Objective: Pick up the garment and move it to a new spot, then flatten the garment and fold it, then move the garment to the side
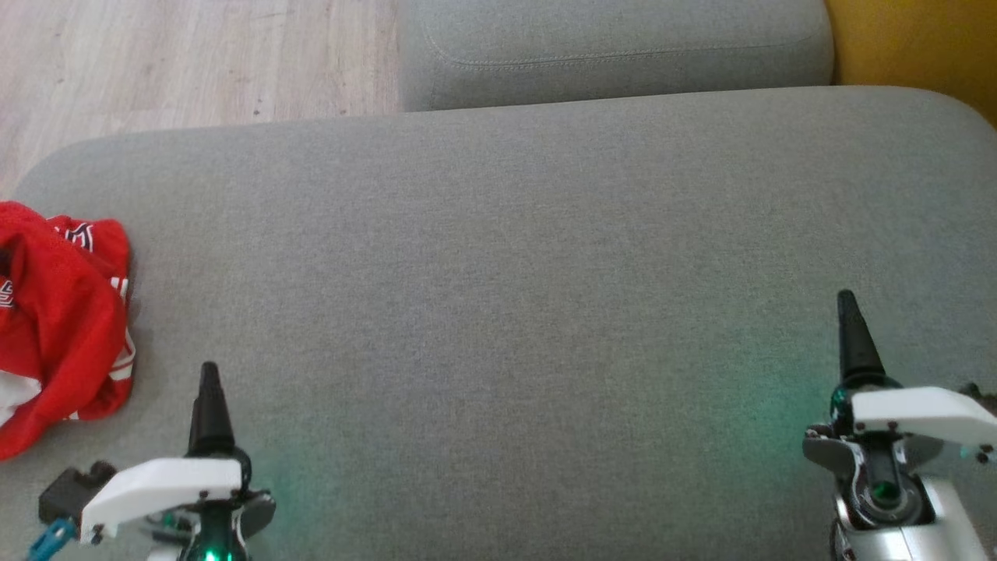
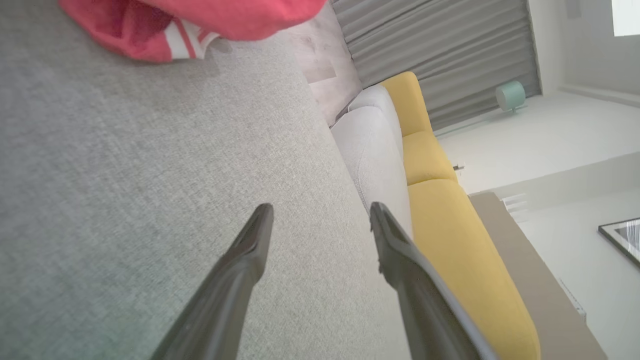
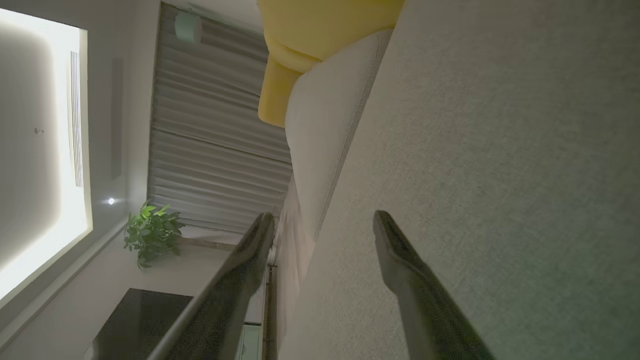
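Your left gripper stands wide with nothing between its fingers, low over the grey cushion at the near left. Your right gripper is just as wide and empty at the near right. The red garment lies crumpled at the cushion's left edge, near the left gripper but apart from it.

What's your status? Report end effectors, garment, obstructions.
Left end effector open, empty. Right end effector open, empty. Red garment crumpled, ungrasped, at left edge of grey cushion. Nothing between Left end effector and garment.
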`<state>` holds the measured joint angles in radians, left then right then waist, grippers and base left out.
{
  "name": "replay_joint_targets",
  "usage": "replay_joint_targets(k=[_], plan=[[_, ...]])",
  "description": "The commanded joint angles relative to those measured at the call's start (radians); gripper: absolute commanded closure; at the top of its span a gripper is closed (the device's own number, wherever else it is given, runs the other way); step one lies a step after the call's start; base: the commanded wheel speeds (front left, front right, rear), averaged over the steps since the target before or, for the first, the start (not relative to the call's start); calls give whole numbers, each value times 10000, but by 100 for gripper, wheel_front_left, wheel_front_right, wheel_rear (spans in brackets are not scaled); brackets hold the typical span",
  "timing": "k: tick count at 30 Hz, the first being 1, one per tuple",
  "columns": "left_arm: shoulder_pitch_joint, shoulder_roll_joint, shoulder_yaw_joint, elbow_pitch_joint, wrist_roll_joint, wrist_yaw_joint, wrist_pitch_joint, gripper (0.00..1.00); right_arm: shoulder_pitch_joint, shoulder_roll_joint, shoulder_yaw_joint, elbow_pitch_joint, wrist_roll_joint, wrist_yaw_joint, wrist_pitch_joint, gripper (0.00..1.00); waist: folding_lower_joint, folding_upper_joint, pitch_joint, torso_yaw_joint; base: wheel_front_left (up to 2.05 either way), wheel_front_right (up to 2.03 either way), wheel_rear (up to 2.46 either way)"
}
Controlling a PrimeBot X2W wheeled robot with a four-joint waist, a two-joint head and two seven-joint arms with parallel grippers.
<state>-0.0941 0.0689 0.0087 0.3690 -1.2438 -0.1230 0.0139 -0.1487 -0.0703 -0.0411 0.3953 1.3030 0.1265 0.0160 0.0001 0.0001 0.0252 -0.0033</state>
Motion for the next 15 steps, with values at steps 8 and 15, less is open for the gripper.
replay_joint_targets(k=[8,15], plan=[[-899,328,-171,-98,1303,-26,-338,0,-1030,-154,339,-22,-1383,19,-343,0,-1,-1,54,-15,0,0,0],[-1126,364,-361,89,2464,16,-543,0,-1295,-47,373,245,-2543,21,-550,0,-1,-1,92,-4,0,0,0]])
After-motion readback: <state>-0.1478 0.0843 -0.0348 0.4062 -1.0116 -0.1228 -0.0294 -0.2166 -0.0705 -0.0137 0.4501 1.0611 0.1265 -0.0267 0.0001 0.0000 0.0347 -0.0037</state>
